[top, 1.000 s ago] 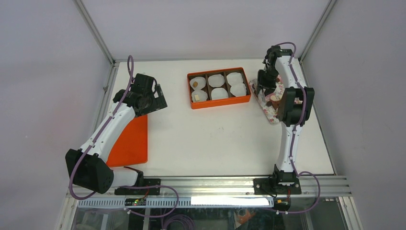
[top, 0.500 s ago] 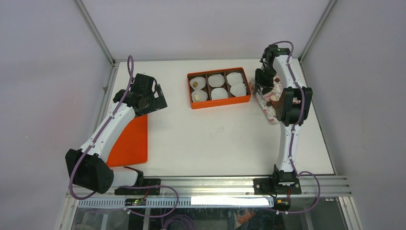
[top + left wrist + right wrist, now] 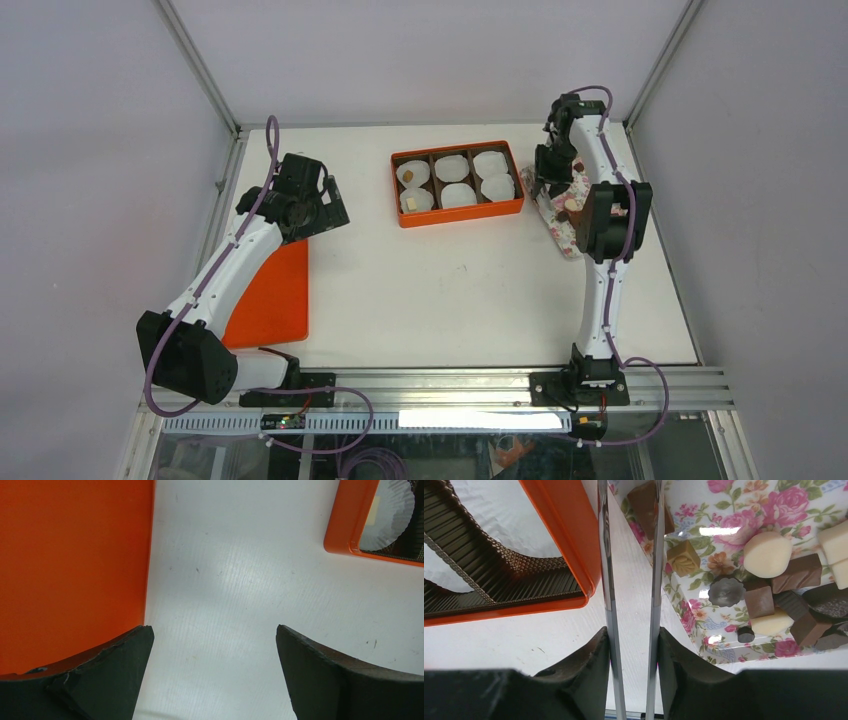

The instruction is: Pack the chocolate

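Note:
The chocolate lies as several brown, tan and cream pieces (image 3: 767,554) on the floral tray (image 3: 784,510) at the right of the table (image 3: 560,238). Two tan pieces (image 3: 408,177) sit in the left paper cups of the orange box (image 3: 457,215). My right gripper (image 3: 631,632) is shut on metal tongs (image 3: 655,555) between box and tray. A brown piece (image 3: 643,502) sits by the blades near the tray's edge; the tips are out of view, so I cannot tell if it is gripped. My left gripper (image 3: 214,630) is open and empty above the bare table.
An orange lid (image 3: 270,295) lies flat at the left, under my left arm, and fills the left of the left wrist view (image 3: 70,565). White fluted cups (image 3: 451,168) fill the box's compartments. The box corner (image 3: 569,525) is just left of the tongs.
My right arm has shifted slightly towards the far left, over the tray's near-box edge. The left arm has not moved.

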`<control>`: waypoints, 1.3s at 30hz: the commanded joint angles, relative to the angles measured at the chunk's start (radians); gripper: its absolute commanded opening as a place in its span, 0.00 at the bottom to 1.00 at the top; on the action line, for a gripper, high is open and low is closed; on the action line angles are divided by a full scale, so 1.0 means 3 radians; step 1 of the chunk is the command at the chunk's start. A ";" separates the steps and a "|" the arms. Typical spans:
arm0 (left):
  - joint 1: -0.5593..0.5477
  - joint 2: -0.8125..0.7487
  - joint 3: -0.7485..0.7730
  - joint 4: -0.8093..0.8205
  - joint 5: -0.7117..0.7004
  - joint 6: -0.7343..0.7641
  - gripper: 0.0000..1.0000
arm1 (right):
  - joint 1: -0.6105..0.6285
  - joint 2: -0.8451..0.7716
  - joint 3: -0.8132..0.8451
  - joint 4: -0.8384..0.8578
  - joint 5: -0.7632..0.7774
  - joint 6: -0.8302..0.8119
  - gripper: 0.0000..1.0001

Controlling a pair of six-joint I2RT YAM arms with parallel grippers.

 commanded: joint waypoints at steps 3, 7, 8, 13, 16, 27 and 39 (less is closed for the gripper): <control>0.0035 -0.0084 0.0039 0.0102 -0.0021 0.0012 0.99 | -0.0058 -0.0125 -0.0090 -0.0005 0.0135 -0.0019 0.38; 0.0035 -0.0050 0.0064 0.0102 -0.0003 0.0017 0.99 | -0.0080 -0.0113 -0.0097 0.0001 0.0120 -0.0025 0.39; 0.0035 -0.0047 0.0070 0.0101 -0.0003 0.0017 0.99 | -0.0080 -0.0104 -0.0087 0.0000 0.0107 -0.0026 0.40; 0.0035 -0.0046 0.0072 0.0100 -0.0021 0.0021 0.99 | -0.0080 0.0000 0.0050 -0.0040 0.0094 -0.0023 0.42; 0.0035 -0.0055 0.0053 0.0100 -0.0042 0.0017 0.99 | -0.0080 0.0067 0.0156 -0.0082 0.0074 -0.0031 0.42; 0.0035 -0.0061 0.0040 0.0100 -0.0055 0.0023 0.99 | -0.0085 -0.0022 0.0061 -0.0046 0.0094 -0.0031 0.30; 0.0035 -0.0087 -0.0005 0.0101 -0.0050 0.0006 0.99 | -0.0140 -0.0371 -0.0197 0.0034 0.0156 0.0000 0.00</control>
